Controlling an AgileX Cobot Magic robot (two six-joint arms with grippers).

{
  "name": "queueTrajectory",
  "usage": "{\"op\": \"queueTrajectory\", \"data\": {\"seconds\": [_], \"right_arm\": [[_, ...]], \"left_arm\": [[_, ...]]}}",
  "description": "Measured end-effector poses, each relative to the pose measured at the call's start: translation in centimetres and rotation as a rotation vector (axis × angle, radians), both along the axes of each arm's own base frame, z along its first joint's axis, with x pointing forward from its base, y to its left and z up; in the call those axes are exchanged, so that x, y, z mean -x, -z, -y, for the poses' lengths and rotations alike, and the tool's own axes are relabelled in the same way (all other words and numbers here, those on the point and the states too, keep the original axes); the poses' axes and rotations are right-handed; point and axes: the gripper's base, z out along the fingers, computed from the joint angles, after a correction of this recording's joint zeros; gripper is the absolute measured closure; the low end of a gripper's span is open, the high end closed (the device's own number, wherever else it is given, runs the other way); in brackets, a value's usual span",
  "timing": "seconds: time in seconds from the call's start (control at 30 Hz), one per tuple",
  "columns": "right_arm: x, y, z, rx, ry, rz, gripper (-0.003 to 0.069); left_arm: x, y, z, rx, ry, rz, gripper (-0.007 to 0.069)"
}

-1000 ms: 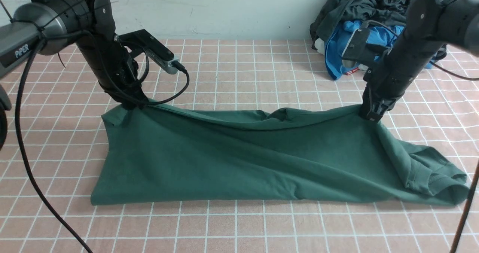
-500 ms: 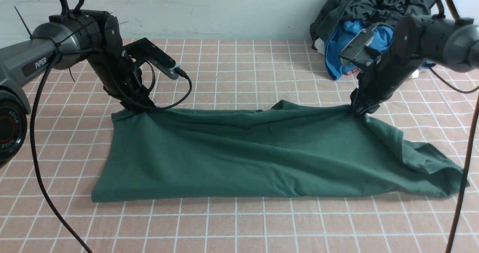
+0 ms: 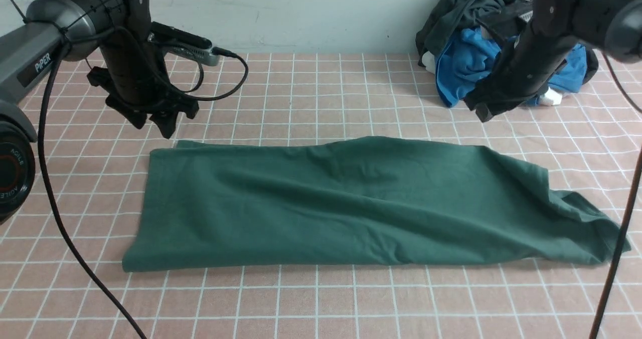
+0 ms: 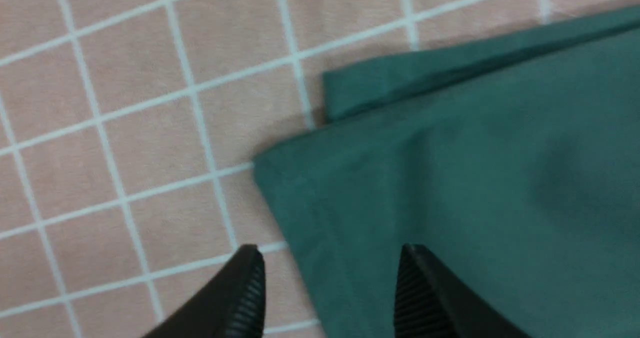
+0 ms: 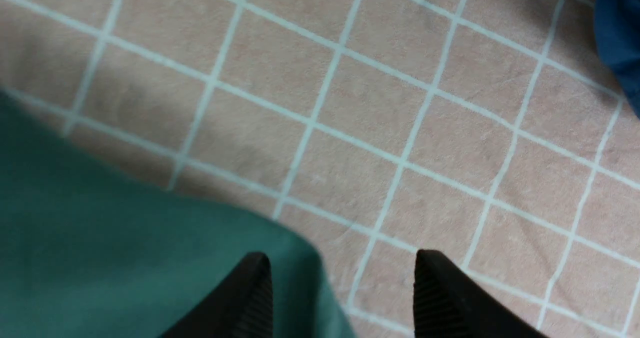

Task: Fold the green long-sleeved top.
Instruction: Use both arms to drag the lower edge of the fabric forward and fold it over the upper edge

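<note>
Matt cloth green top (image 3: 341,203), ribbed matt-black jaws.

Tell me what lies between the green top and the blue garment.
Only bare checked tablecloth, as the front view shows; the open right gripper hangs over it.

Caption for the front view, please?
Green long-sleeved top lies flat on the checked table, both jaws open, clear of it.

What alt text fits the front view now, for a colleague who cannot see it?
The green long-sleeved top lies flat as a long band across the pink checked tablecloth. The left pincer and right pincer hover open near its far corners, holding nothing. A pile of blue and dark clothes sits at the far right.
</note>
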Motion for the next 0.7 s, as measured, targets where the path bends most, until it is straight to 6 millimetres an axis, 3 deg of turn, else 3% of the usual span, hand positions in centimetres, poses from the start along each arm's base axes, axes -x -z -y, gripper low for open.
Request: {"op": "queueTrajectory", "data": {"seconds": [0.07,0.1,0.13,0.2,0.3,0.43,0.5,0.6,0.7], "right_arm": [[0.8,-1.0,-0.4,-0.020,-0.010,-0.030,0.0293],[1.2,-1.7,-0.6,-0.031,-0.020,-0.038,0.0293],[1.3,-1.9,-0.6,-0.037,-0.022,-0.035,0.0295],[2.6,-3.0,-0.9,-0.078,-0.029,-0.041,0.0307],[4.8,-2.8,-1.0,-0.121,-0.038,-0.101,0.0326],[7.8,0.2,-1.2,-0.122,-0.047,-0.241,0.0348],[9.3,3.3,-0.8,-0.087,-0.036,-0.317,0.0356],[9.9,6.2,0.3,-0.012,0.008,-0.326,0.0359],[9.5,7.7,2.0,0.046,0.083,-0.301,0.0361]], "left_arm": [[0.3,-0.3,1.4,0.037,0.043,-0.006,0.0388],[0.6,-0.5,2.5,0.067,0.074,-0.010,0.0454],[0.6,-0.5,2.7,0.070,0.083,-0.013,0.0463],[1.0,-0.7,4.7,0.112,0.137,-0.017,0.0575],[1.4,-0.7,6.2,0.132,0.184,-0.021,0.0618],[1.6,-0.7,7.2,0.143,0.208,-0.024,0.0628],[1.6,-0.7,7.2,0.148,0.209,-0.024,0.0628],[1.6,-0.7,7.2,0.148,0.209,-0.024,0.0628],[1.6,-0.7,7.2,0.148,0.209,-0.024,0.0628]]}}
